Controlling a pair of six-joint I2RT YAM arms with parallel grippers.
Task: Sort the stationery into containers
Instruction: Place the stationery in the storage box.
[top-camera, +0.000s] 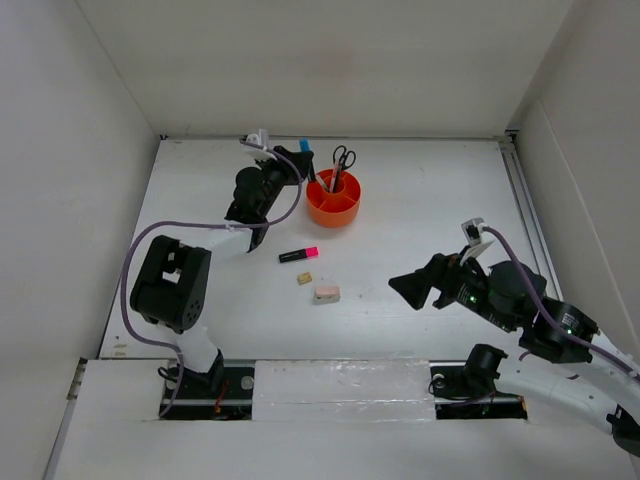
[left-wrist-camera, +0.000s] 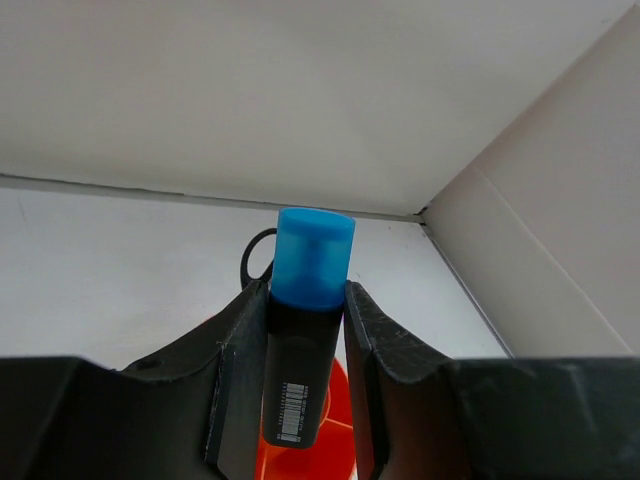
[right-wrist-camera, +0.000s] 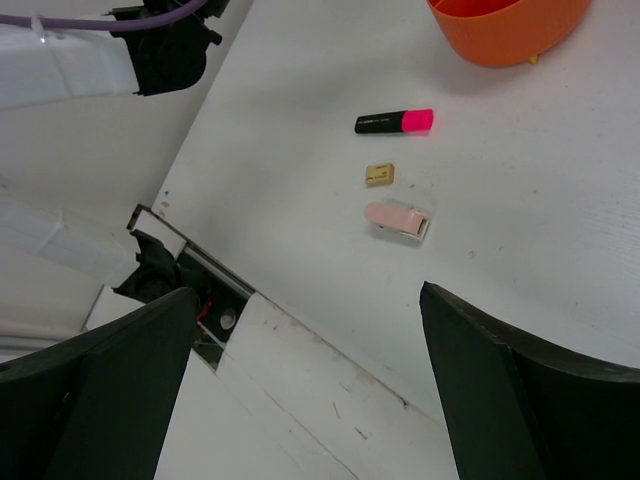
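Left wrist view: the blue-capped highlighter stands upright, cap up, with the left claw clamped on its black barrel, one finger on each side. The orange organiser shows directly beneath the highlighter's lower end, and one black handle loop of the scissors peeks out behind the left finger.

From the top external view, the highlighter is held above the table at the organiser's far-left rim. The scissors stand in the organiser with their handles up; something slim stands beside them, too small to name.

Nearer the arms, the pink-capped highlighter lies flat on the table, pink end to the right. Just nearer than it sits a tan eraser, then a pinkish stapler; the three lie close together but apart.

Well to the right of these, the right claw hangs above the table with its fingers spread wide, holding nothing.
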